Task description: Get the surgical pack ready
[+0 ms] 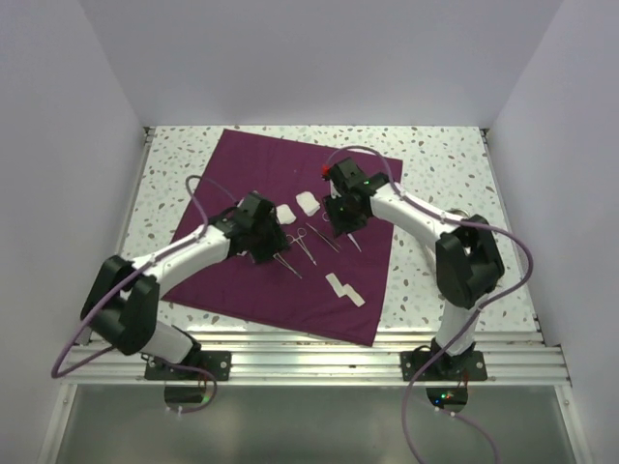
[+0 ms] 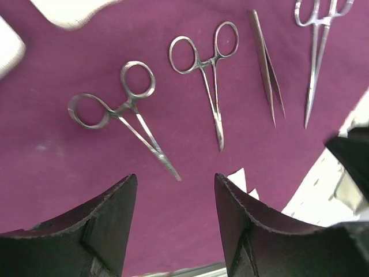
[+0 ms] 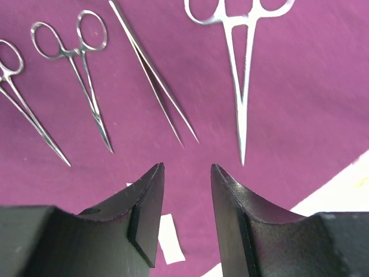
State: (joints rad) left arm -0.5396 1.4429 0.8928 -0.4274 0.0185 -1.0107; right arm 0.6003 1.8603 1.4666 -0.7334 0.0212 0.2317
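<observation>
Fingers of the left gripper (image 2: 175,179) filled the foot of its wrist view. They were set fairly wide with nothing between them and pointed at the tip of a splayed clamp (image 2: 118,109). The right gripper (image 3: 187,167) hung over the same row of instruments. Its jaws were narrower but parted and equally empty, lined up with the tips of the tweezers (image 3: 153,75).

The surgical pack (image 1: 280,300) was no bundle yet. Its purple cloth (image 1: 251,164) lay spread flat and turned askew on the speckled tabletop (image 1: 445,155), with one corner close to the near edge and another close to the far edge. The instruments lay side by side and apart at the middle of the cloth. Two gauze squares (image 1: 308,203) sat just beyond them toward the far edge, and more gauze (image 1: 345,289) lay nearer the near edge.

The instruments were gathered at the centre, probably so that the free corners could later fold over the contents without catching metal. Each arm reached in from its own side and low over the row, which looked like tidying or straightening rather than folding. The stray gauze would likely need bringing inward first.
</observation>
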